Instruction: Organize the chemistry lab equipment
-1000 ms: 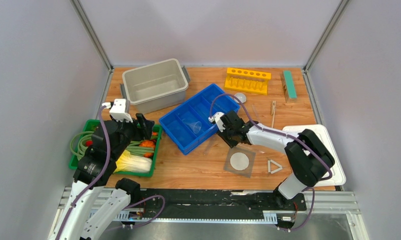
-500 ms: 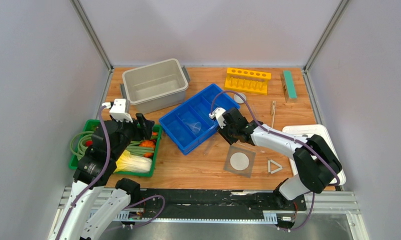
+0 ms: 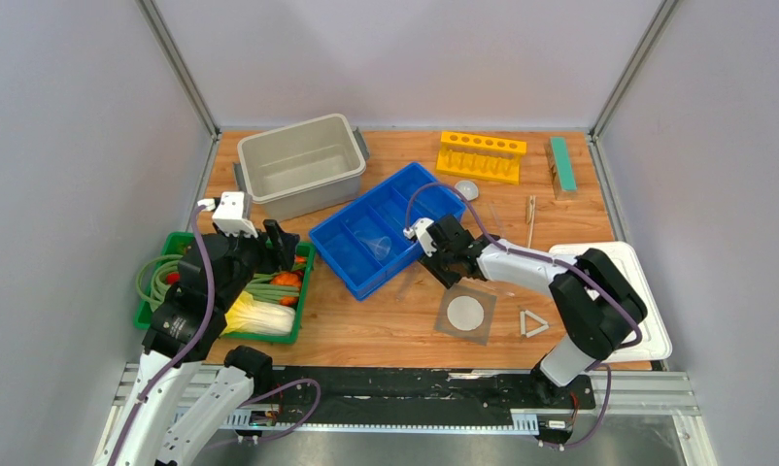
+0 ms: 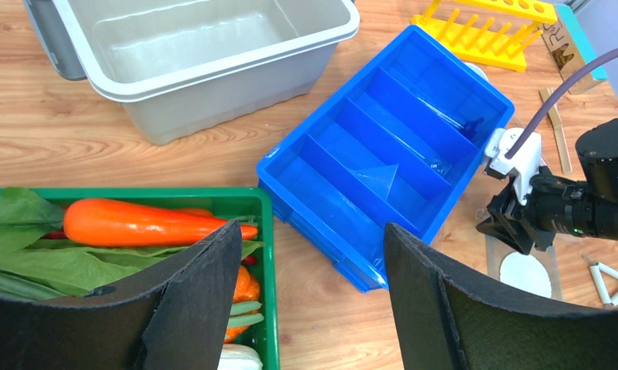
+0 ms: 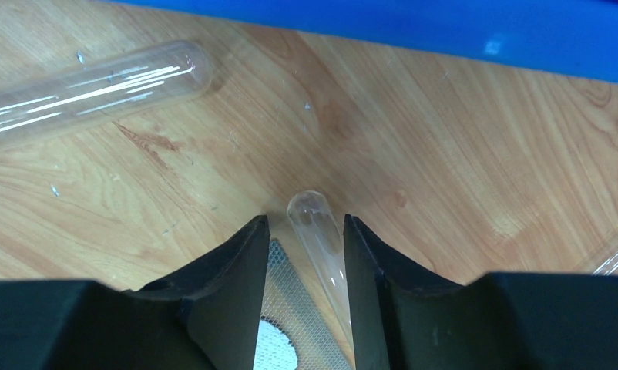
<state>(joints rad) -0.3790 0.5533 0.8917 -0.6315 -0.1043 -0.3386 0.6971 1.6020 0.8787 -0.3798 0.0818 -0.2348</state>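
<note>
The jaws of the right gripper (image 5: 306, 223) stand part open, low over the table (image 5: 460, 185). A gap shows on one side of what lies between them, so nothing looks clamped. The jaws of the left gripper (image 4: 311, 231) gape wide and empty above the green tray (image 4: 263, 247), well away, so the right arm is by far the nearer.

Ahead of the right jaws runs the wall of the blue tray (image 5: 445, 38). Under them, back toward the wrist, shows a corner of the grey mesh (image 5: 294, 301).

Between them lies a clear tube (image 5: 321, 239). Its round end points ahead at the blue tray, and its long axis runs back along the jaws, not across them. It sits close against one finger (image 5: 364, 262). A second clear tube (image 5: 98, 85) lies ahead and off to one side, crosswise.

Against half a second ago, the right gripper has drawn back a little from the blue tray toward the mesh. The left arm has not moved.
</note>
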